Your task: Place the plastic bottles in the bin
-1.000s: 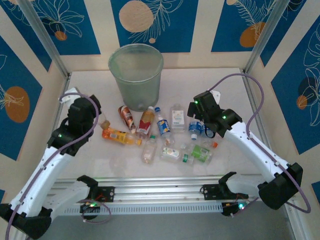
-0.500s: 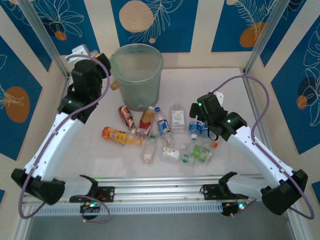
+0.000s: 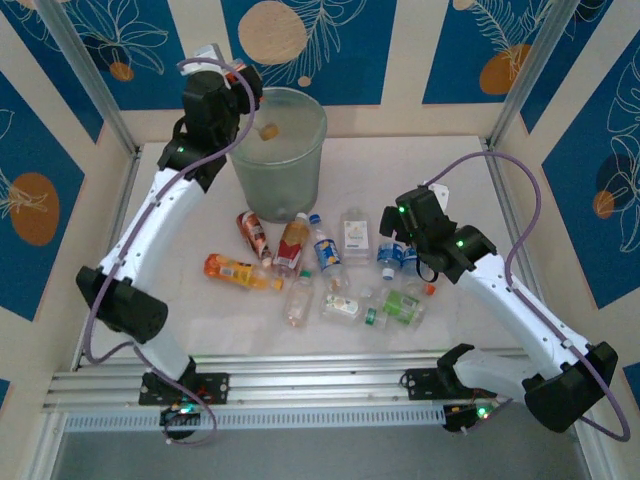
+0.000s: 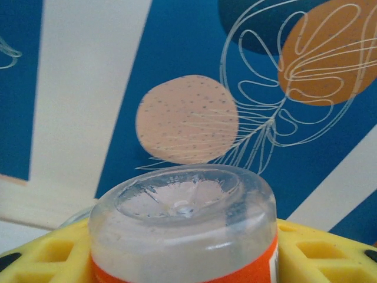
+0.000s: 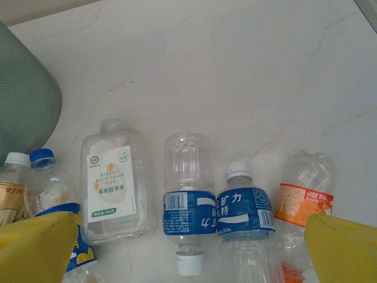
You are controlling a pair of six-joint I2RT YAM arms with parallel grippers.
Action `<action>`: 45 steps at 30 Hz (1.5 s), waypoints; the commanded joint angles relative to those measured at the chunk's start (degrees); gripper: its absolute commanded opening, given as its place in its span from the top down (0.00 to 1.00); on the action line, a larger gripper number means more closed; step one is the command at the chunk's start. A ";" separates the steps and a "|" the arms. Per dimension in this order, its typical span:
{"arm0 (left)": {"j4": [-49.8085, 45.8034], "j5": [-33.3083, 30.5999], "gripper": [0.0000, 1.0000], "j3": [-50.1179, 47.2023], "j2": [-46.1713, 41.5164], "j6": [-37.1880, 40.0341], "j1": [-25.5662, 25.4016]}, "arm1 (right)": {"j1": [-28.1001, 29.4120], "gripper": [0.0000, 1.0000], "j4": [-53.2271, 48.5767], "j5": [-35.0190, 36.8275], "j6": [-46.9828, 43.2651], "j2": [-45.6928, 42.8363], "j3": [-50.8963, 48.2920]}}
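Left tool (image 3: 252, 100) pinches an orange-label bottle (image 4: 182, 224) over the bin (image 3: 275, 170), near its left rim. Centre it over the mouth before letting go. Right tool (image 5: 188, 252) is spread wide above the other bottles (image 3: 326, 250) on the worktop (image 3: 450, 180).

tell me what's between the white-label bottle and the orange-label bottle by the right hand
In the right wrist view, side by side: a blue-label bottle, cap toward the camera, and a second blue-label bottle, cap pointing away.

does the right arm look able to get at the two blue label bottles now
Probably yes: its open fingers hang right above the blue-label bottles, and nothing lies over them.
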 commanded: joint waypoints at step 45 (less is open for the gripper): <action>-12.96 4.36 0.48 13.90 24.68 0.17 0.89 | 0.40 0.01 -5.84 -0.83 4.70 -3.07 0.19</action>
